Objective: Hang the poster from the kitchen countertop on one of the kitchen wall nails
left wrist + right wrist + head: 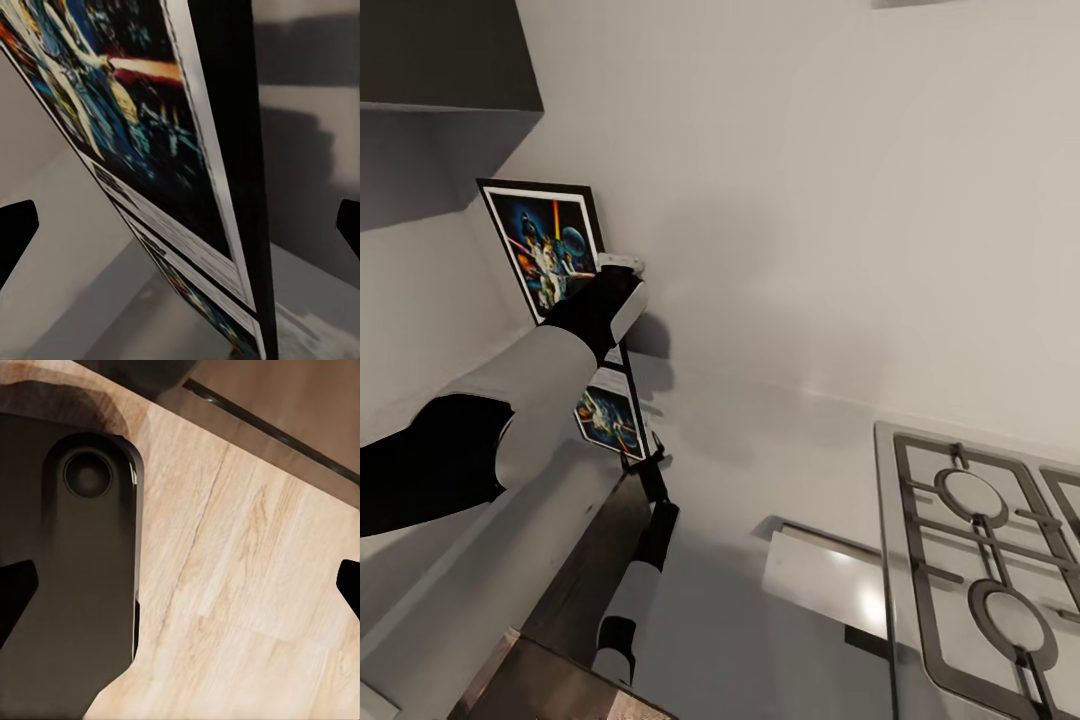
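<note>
Your left gripper (180, 225) is sitting spread wide, both fingertips at the frame edges of the left wrist view, with the poster (545, 250) running edge-on between them and not yet pinched. The poster is standing upright on the kitchen countertop (760, 440), leaning against the wall, its long axis vertical. Your left arm is the nearer one, reaching its side edge. Your right gripper (180, 577) is hanging open over wood flooring (247, 585).

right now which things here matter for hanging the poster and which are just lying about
Job: framed colourful Star Wars poster; smooth grey metallic countertop; left tool at the poster.
Lying about: black-grated gas hob; dark wall cabinet.
</note>
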